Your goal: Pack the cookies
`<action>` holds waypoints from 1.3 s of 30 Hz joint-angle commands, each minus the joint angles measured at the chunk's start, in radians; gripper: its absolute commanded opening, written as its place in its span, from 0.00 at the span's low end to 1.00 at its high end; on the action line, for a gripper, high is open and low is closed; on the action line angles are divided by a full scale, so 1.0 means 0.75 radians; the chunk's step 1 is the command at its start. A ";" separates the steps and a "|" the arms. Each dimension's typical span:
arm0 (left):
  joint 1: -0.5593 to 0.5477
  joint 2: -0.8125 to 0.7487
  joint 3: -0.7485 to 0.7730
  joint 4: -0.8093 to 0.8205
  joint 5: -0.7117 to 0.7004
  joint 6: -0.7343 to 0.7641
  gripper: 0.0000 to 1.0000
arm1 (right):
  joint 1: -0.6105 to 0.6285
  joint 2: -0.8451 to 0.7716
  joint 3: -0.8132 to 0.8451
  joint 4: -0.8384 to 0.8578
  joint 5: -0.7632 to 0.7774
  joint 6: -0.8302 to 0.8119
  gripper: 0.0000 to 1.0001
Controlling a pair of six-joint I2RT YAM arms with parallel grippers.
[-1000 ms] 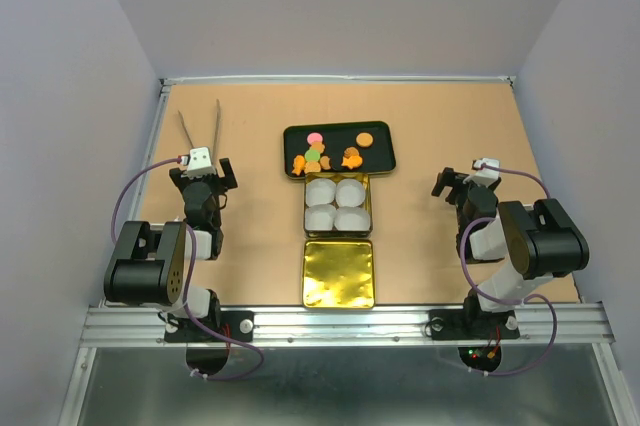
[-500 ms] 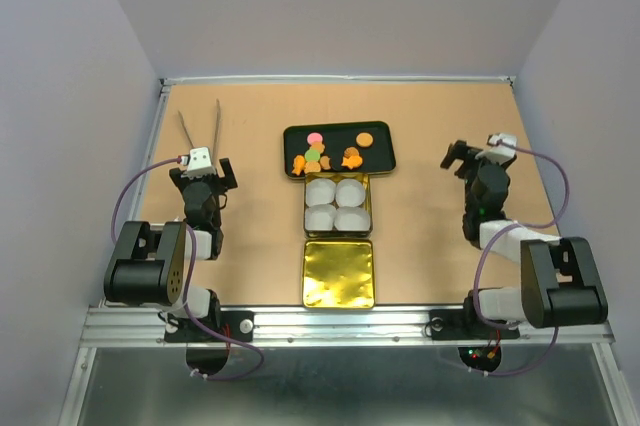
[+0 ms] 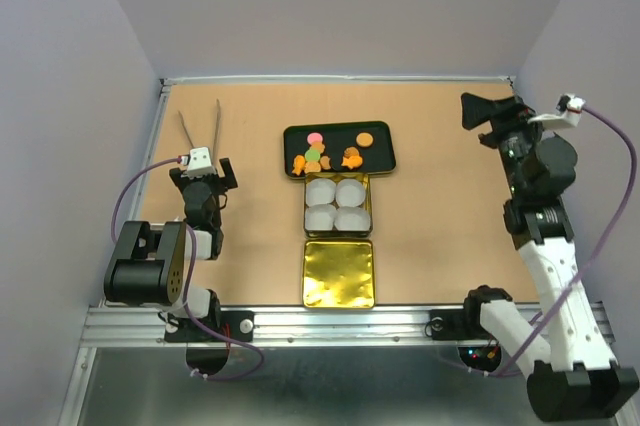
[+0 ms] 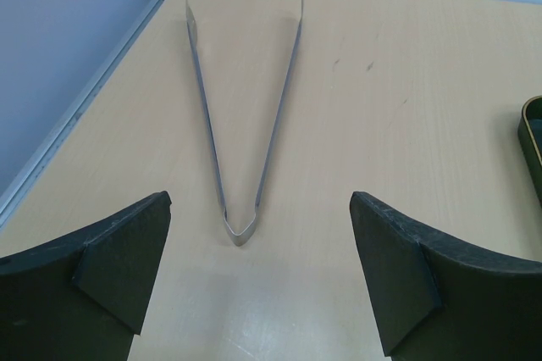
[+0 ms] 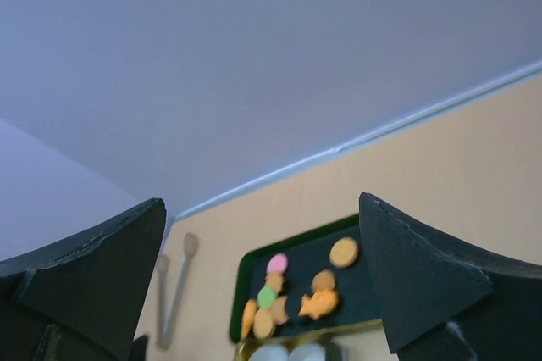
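At the left side of the table [image 3: 440,196], the left claw [image 4: 259,208] is hovering low over the wood with its two fingers [image 4: 118,268] standing wide apart and holding nothing. Straight at 12 o'clock from it, the tongs [image 4: 246,124] are lying flat, the joined end pointing to the claw and the two arms spreading toward the far edge. In the top view, the tongs are lying near the far left corner, well apart from the tray [image 3: 385,161].

At the right side, the right claw [image 5: 261,200] is hanging high above the table, also with its fingers [image 5: 423,285] apart and empty. It is pointing toward 9 o'clock in the top view. Its camera is looking about level at the far wall, with the tray low in its view and, more blurred, the tongs behind it.

The cookies [image 3: 325,154] are all lying on the black tray at the middle of the table, toward the far side. A pink one [image 3: 315,138] is lying at 12 o'clock of the group, a green one [image 3: 313,155] just under it, and a round orange one [image 3: 365,139] is sitting alone at 3 o'clock. The other orange pieces are crowding along the near edge.

At 6 o'clock of the tray, touching it, the tin [image 3: 369,206] is holding four white cups [image 3: 322,192], and no cookie is showing in them. At 6 o'clock of the tin, the gold lid [image 3: 338,273] is lying flat.
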 commanded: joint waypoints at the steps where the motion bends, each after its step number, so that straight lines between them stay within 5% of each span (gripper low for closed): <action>1: -0.004 -0.008 -0.004 0.345 -0.002 0.003 0.99 | -0.003 -0.131 -0.065 -0.418 -0.255 0.264 1.00; 6: -0.029 -0.053 0.011 0.248 -0.147 -0.005 0.99 | 0.001 -0.125 0.115 -0.889 -0.362 0.062 1.00; 10: -0.023 -0.152 0.491 -0.592 -0.305 -0.040 0.99 | 0.058 -0.085 0.099 -0.889 -0.228 0.055 1.00; 11: -0.025 -0.135 0.597 -0.760 -0.244 -0.005 0.99 | 0.079 -0.066 0.103 -0.883 -0.218 0.051 1.00; 12: -0.025 -0.151 0.883 -1.203 -0.096 -0.054 0.99 | 0.150 -0.040 0.105 -0.849 -0.165 0.035 1.00; 17: -0.014 -0.190 1.090 -1.571 -0.056 -0.248 0.99 | 0.185 -0.052 0.089 -0.840 -0.094 0.025 1.00; 22: 0.108 -0.105 1.268 -1.970 0.282 -0.308 0.99 | 0.193 -0.054 0.109 -0.842 -0.073 -0.004 1.00; 29: 0.131 -0.207 1.091 -1.905 0.468 -0.236 0.99 | 0.193 -0.023 0.166 -0.901 -0.110 -0.049 1.00; 33: 0.245 -0.076 1.095 -1.931 0.732 -0.306 0.99 | 0.193 0.081 0.238 -1.006 -0.124 -0.074 1.00; 39: 0.278 -0.023 1.201 -2.027 0.473 -0.291 0.99 | 0.193 0.085 0.228 -1.053 -0.095 -0.094 1.00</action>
